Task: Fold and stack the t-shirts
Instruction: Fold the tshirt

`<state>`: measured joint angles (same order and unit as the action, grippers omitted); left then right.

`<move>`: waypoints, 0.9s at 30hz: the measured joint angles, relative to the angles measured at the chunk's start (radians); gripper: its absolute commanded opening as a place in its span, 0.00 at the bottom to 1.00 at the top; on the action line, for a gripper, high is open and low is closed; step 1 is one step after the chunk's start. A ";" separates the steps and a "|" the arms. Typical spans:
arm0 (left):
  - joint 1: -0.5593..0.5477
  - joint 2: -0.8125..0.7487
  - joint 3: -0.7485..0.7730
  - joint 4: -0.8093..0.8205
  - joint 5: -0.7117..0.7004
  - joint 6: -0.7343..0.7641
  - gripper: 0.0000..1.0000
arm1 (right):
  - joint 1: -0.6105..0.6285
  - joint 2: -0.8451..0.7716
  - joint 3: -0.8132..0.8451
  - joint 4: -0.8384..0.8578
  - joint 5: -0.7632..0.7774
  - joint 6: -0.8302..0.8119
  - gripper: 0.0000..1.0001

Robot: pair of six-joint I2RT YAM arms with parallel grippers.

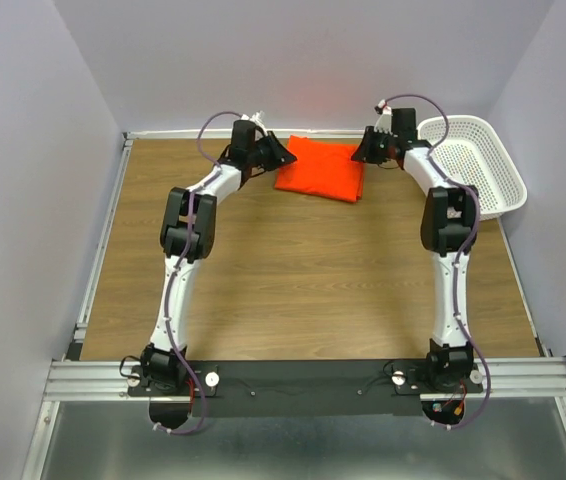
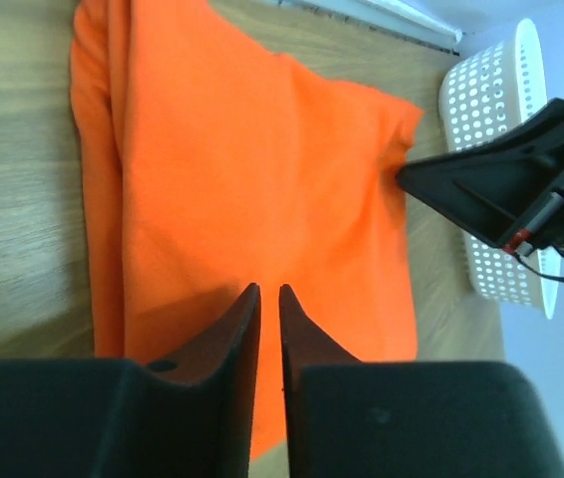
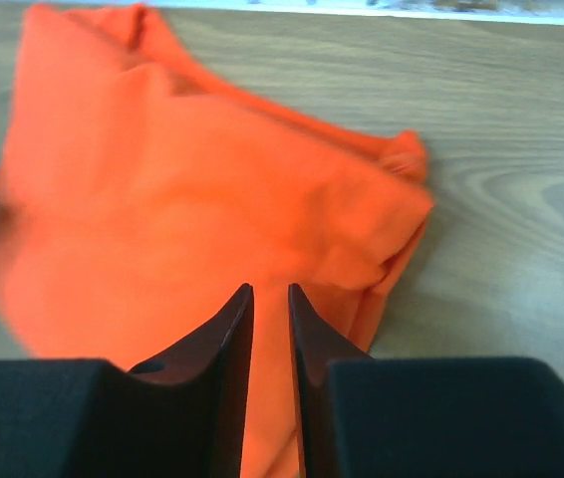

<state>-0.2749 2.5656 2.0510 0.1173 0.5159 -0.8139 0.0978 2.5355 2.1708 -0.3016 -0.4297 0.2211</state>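
Note:
One orange-red t-shirt (image 1: 321,168) lies folded into a rough rectangle at the back middle of the wooden table. My left gripper (image 1: 281,155) hovers at its left edge and my right gripper (image 1: 361,152) at its right edge, facing each other across it. In the left wrist view the jaws of the left gripper (image 2: 269,289) stand a narrow slit apart over the t-shirt (image 2: 252,169), with nothing pinched between them. The right gripper (image 3: 270,288) also shows a narrow gap, and the t-shirt (image 3: 192,199) lies flat beneath it, its layered edge bunched at the right.
A white perforated basket (image 1: 473,165) stands at the back right corner, just beyond the right arm; its wall (image 2: 491,110) shows in the left wrist view behind the right gripper's black fingers (image 2: 461,189). The back wall runs close behind the t-shirt.

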 measured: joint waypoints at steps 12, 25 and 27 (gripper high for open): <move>0.005 -0.398 -0.280 0.133 -0.064 0.162 0.26 | 0.008 -0.293 -0.189 0.016 -0.344 -0.174 0.29; 0.006 -0.433 -0.543 0.194 -0.048 0.174 0.27 | 0.020 -0.090 -0.242 -0.051 -0.309 -0.076 0.27; 0.007 -0.441 -0.568 0.203 -0.051 0.171 0.29 | 0.020 -0.091 -0.240 -0.062 -0.275 -0.077 0.27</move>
<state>-0.2676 2.1242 1.4834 0.3202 0.4652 -0.6426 0.1177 2.4443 1.9305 -0.3637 -0.7044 0.1440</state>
